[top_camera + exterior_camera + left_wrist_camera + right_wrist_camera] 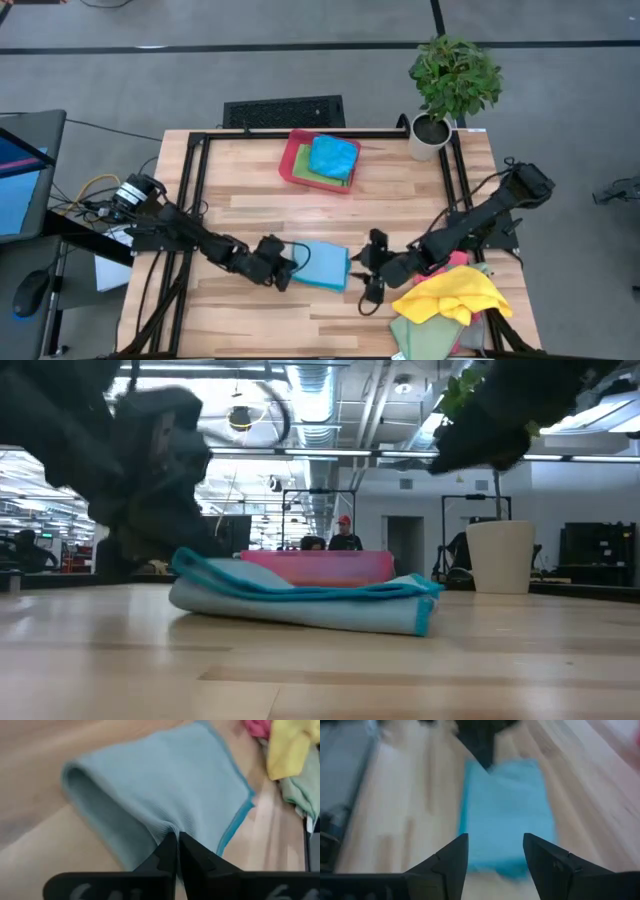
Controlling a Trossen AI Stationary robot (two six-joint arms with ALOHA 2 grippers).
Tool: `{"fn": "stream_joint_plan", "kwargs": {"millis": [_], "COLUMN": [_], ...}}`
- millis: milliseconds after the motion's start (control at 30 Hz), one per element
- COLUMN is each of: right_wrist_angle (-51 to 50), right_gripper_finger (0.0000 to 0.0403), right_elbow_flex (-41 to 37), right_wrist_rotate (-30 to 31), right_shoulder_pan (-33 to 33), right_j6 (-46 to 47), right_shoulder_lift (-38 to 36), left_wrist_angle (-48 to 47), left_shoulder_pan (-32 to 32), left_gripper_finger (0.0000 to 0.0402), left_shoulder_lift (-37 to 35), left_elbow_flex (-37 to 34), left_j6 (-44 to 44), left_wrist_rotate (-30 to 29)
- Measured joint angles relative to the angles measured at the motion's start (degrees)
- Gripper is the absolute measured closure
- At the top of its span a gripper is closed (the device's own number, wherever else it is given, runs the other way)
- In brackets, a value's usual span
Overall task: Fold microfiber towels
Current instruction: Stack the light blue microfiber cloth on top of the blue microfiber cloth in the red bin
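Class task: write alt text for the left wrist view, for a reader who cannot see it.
The left gripper, fingers shut, pinches the edge of a folded light blue towel lying on the wooden table. Beyond the towel, a pile of pink, yellow and green towels shows at the table's edge.

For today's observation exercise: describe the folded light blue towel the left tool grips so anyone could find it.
On the wooden table, near its front edge, between the two arms, lies the light blue towel. The left tool pinches its edge. Unlike the heaped towels nearby, it lies flat, folded.
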Motion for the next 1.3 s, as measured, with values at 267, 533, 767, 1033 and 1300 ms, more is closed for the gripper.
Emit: {"fn": "stream_joint_plan", "kwargs": {"millis": [267,533,767,1033,1300], "right_wrist_angle": [9.17,6.03,5.06,3.29,3.46], "right_gripper_finger": [0.0183,0.0169,0.0160,0.0172,0.0173], "right_elbow_flex": [5.73,11.45,14.02,14.55,14.52], "right_wrist_rotate": [-0.41,-1.95,-1.81,-1.72,-1.76], "right_shoulder_pan": [-0.16,-0.41,0.00,-0.09,0.35], "right_j6": [-9.41,-12.47,-13.53,-11.53,-10.43], "right_shoulder_lift": [13.56,20.07,24.44,25.81,24.62], "left_wrist_angle": [-13.83,-20.62,-17.70,-23.19,-23.99], "left_shoulder_pan": [-0.97,-0.49,-4.62,-10.62,-8.31], "left_gripper_finger": [0.0365,0.0271,0.0235,0.0252,0.0224], "left_shoulder_lift": [-3.37,-3.95,-7.46,-2.90,-1.97], "left_elbow_flex": [4.82,4.20,4.44,8.07,9.55], "left_j6": [2.97,1.03,8.58,31.05,49.79], "left_wrist_rotate": [-1.40,0.10,-1.51,-3.61,-1.86]}}
